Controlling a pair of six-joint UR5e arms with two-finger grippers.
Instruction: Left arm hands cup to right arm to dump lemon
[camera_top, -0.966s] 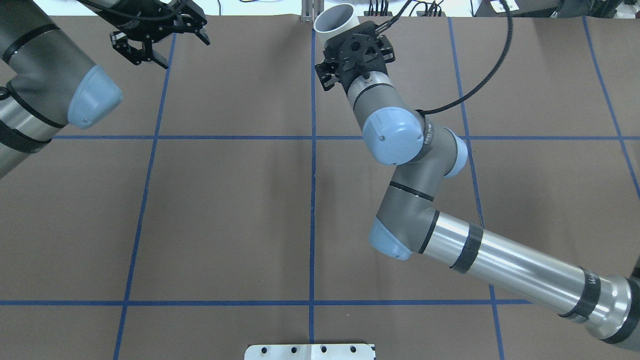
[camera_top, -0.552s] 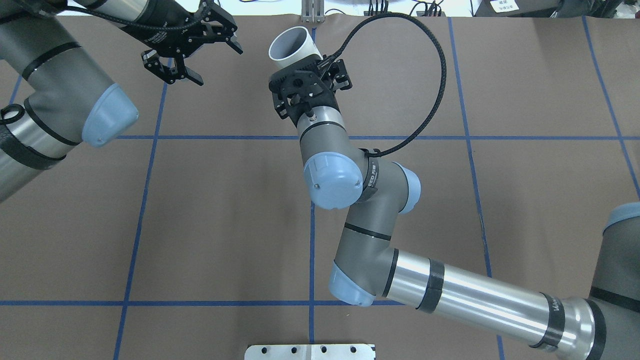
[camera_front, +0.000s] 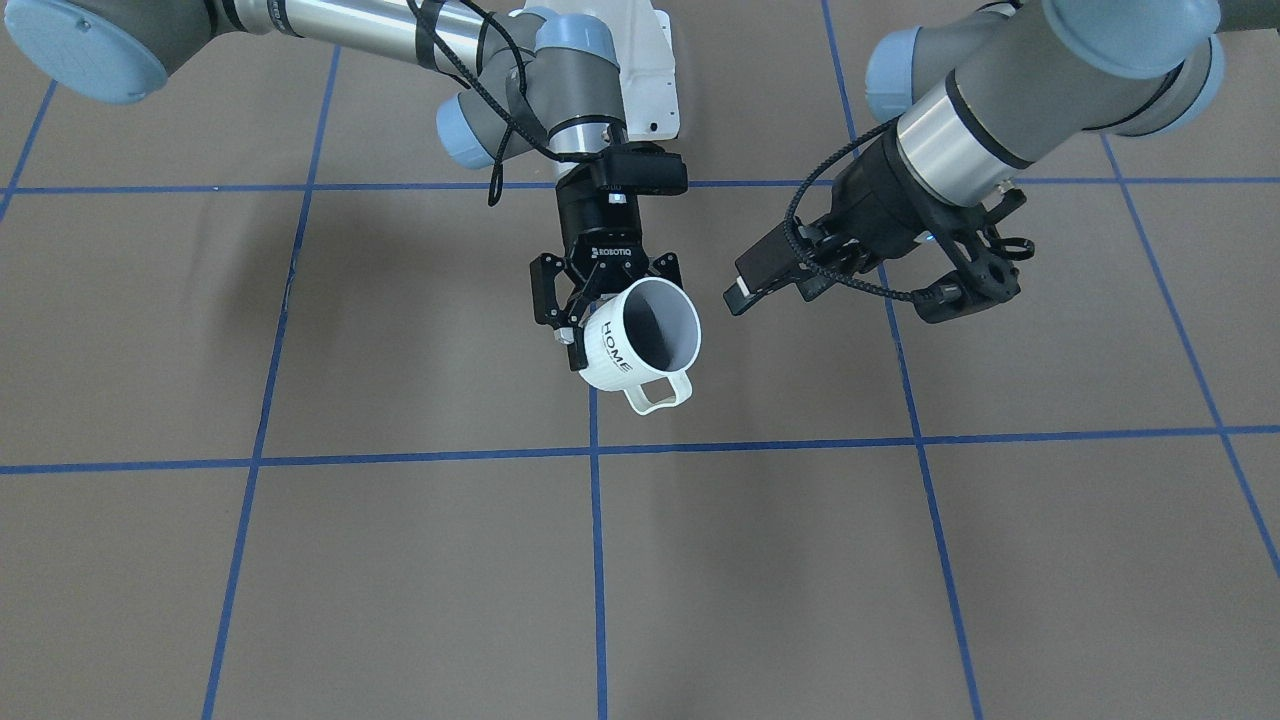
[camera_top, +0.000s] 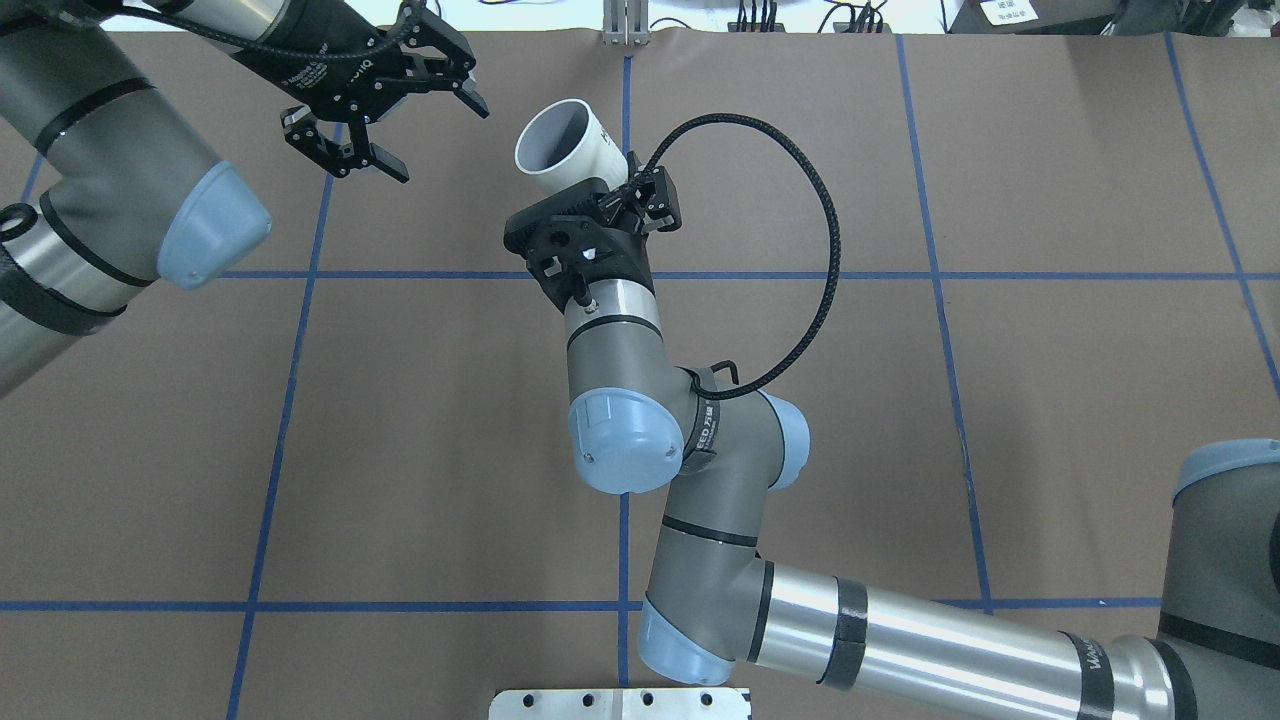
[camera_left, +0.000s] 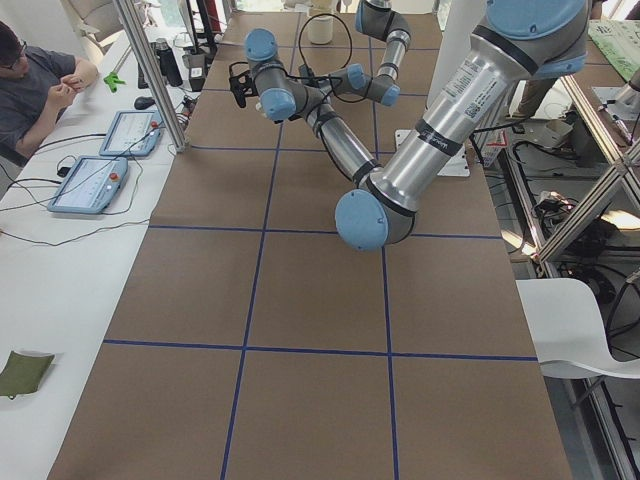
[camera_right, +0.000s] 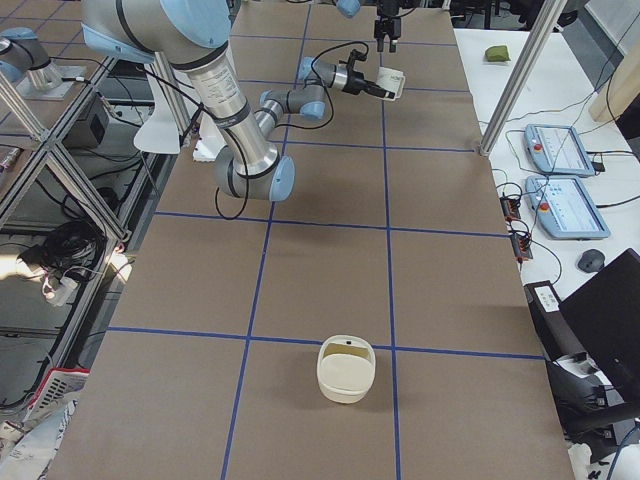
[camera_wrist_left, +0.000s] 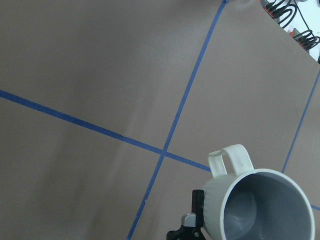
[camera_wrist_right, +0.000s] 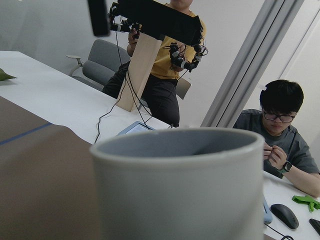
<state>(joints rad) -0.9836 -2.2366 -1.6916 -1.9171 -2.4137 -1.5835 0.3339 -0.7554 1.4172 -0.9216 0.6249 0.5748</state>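
The cup (camera_front: 610, 352) is up off the table (camera_top: 450, 430), clamped in the right gripper (camera_front: 612, 312), whose fingers are closed on its body. In the overhead view it hangs at about 12 o'clock from the table's middle, tipped so that its mouth leans toward 10 o'clock. In the front view its handle (camera_front: 662, 392) sticks out at 5 o'clock. The left gripper (camera_top: 446, 145) sits at 9 o'clock from the cup in the overhead view, near it but not touching, with its fingers spread wide and nothing between them. So the hand-over looks finished: the cup is with the right arm alone. The dump is harder to judge. The left wrist view looks into the cup and shows only a bare grey inside. The front view shows no lemon there either, though the rim hides part of the bottom. No lemon shows on the table in any view. In the exterior right view a cream bowl (camera_right: 345, 390) stands toward the near end of the table, at 6 o'clock from the cup and well apart from it; what lies in it is too small to tell. If the lemon is out, little is left to do; if not, the cup probably has to be carried over to that bowl and tipped further.
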